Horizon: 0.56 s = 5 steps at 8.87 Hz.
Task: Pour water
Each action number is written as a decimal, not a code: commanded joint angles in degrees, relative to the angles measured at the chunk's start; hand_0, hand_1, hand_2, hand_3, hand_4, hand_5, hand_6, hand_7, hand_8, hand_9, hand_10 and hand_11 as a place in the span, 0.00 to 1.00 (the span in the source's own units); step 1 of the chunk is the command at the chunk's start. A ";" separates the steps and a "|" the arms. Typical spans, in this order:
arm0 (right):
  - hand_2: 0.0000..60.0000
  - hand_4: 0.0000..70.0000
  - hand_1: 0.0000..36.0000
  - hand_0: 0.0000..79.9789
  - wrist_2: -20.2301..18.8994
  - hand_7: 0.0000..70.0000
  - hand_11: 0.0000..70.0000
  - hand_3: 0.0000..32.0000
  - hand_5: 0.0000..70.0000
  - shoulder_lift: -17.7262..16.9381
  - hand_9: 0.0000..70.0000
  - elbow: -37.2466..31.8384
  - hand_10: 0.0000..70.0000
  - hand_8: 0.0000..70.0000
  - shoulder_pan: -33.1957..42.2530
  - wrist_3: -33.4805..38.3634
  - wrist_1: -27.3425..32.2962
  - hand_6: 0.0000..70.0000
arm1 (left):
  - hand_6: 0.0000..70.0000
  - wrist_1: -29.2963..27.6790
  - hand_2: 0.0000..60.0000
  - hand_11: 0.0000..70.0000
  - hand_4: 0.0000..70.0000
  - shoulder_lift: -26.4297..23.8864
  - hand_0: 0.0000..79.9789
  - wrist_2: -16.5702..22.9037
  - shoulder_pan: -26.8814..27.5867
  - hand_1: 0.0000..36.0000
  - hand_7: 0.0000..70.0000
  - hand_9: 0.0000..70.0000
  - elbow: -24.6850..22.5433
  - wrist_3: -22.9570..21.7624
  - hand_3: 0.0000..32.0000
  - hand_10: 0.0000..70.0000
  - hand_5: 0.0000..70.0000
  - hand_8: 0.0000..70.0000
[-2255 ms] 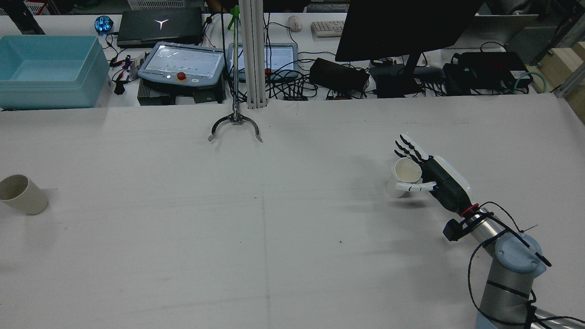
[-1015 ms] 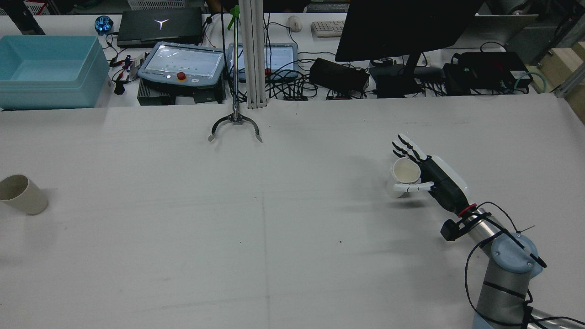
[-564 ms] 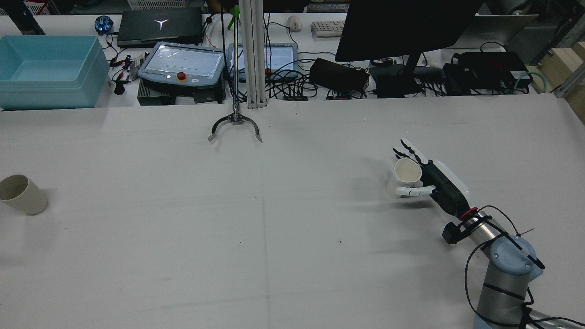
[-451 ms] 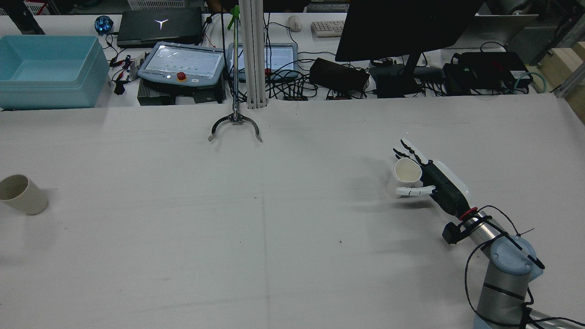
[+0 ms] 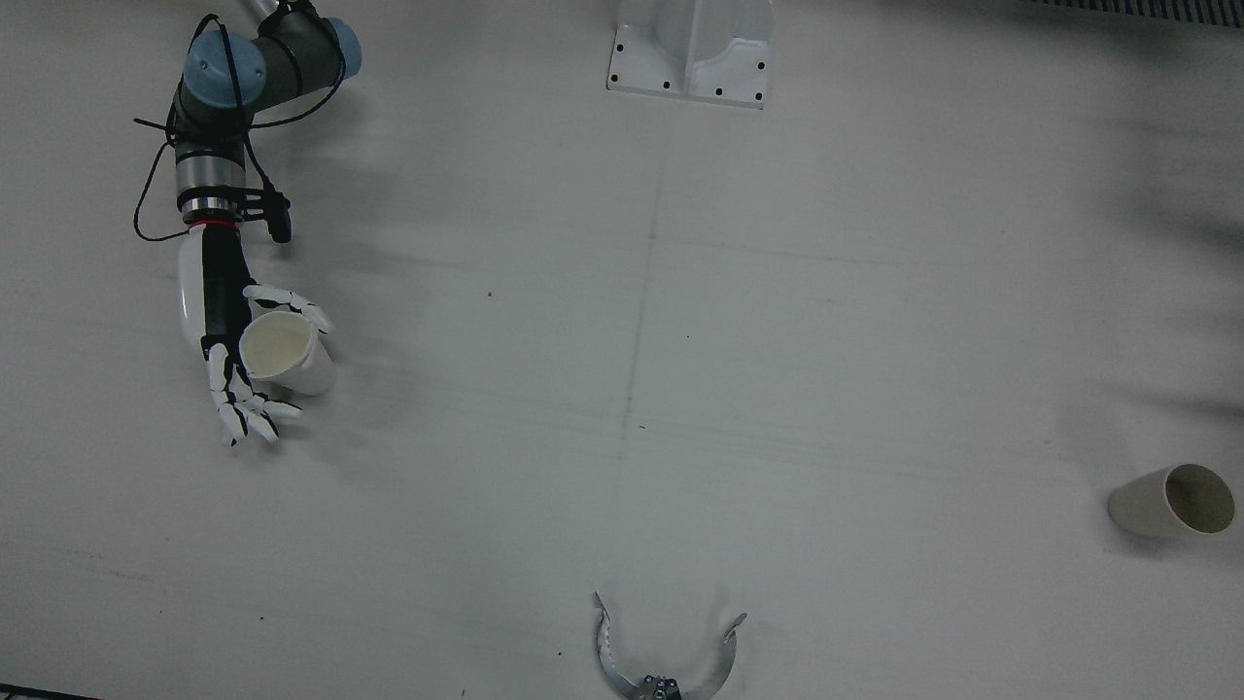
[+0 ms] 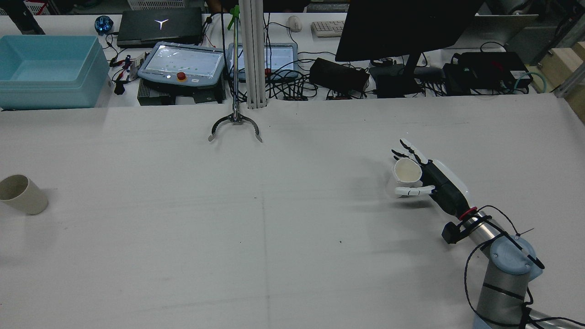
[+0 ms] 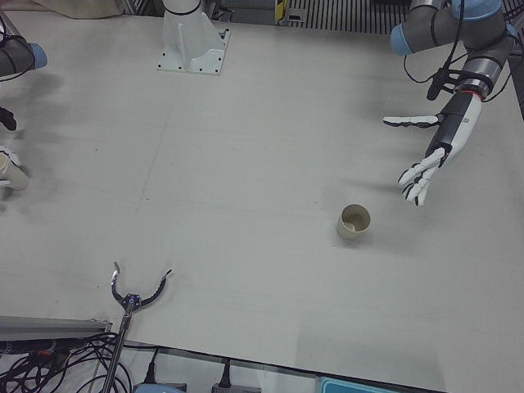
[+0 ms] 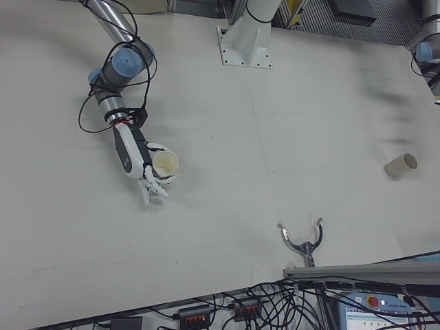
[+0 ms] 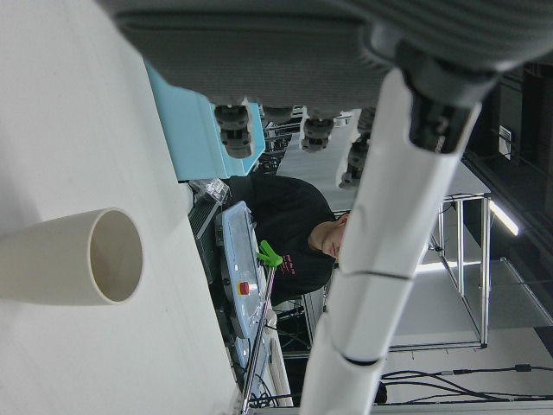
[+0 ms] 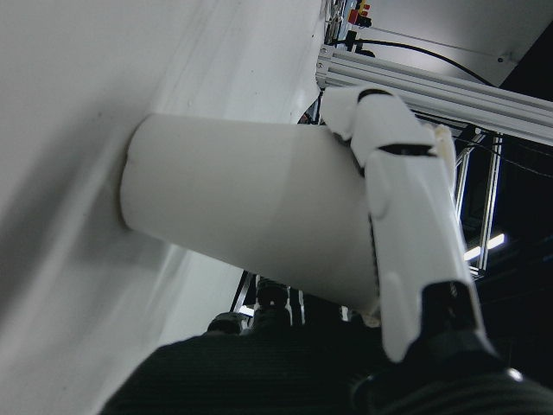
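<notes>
Robotics laboratory. A large white work table [image 6: 274, 228] fills the frame. Along its far edge, at the top of the rear view: teach pendant [image 6: 182, 64] with red stop button, laptop [image 6: 160, 26], monitor [image 6: 402, 27], tangled cables [image 6: 292, 84], aluminium-profile post [image 6: 253, 52].

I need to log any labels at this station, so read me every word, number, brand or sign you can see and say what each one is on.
No words or numbers can be read.
Black laptop: a white Y-shaped emblem on the lid, no lettering.
Grey teach pendant: screen content too small to read.
White paper cup and beige cup: unmarked.
</notes>
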 commanded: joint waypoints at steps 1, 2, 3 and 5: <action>0.49 0.00 0.86 0.81 0.03 0.56 0.00 0.00 0.27 0.02 0.28 0.95 0.00 0.33 0.31 0.07 0.00 0.83 | 0.12 -0.09 0.00 0.20 0.44 0.11 1.00 0.00 0.03 0.88 0.09 0.00 0.15 0.00 0.00 0.09 0.00 0.01; 0.49 0.00 0.83 0.79 -0.06 0.60 0.00 0.00 0.27 0.02 0.30 1.82 0.00 0.34 0.92 0.24 0.00 0.86 | 0.12 -0.09 0.00 0.20 0.44 0.11 1.00 0.00 -0.06 0.87 0.09 0.00 -0.11 0.00 0.00 0.09 0.00 0.01; 0.49 0.02 0.80 0.78 -0.32 0.63 0.00 0.00 0.27 -0.07 0.31 3.83 0.00 0.35 2.84 0.24 -0.09 0.87 | 0.12 -0.17 0.00 0.20 0.44 0.11 1.00 0.00 0.03 0.88 0.09 0.00 -0.46 0.00 0.00 0.09 0.00 0.01; 0.47 0.02 0.79 0.77 -1.02 0.65 0.00 0.00 0.26 -0.86 0.31 9.28 0.00 0.34 7.32 -0.20 -0.61 0.85 | 0.12 -0.26 0.00 0.20 0.45 0.02 1.00 0.00 0.29 0.88 0.10 0.00 -0.90 0.35 0.00 0.09 0.00 0.01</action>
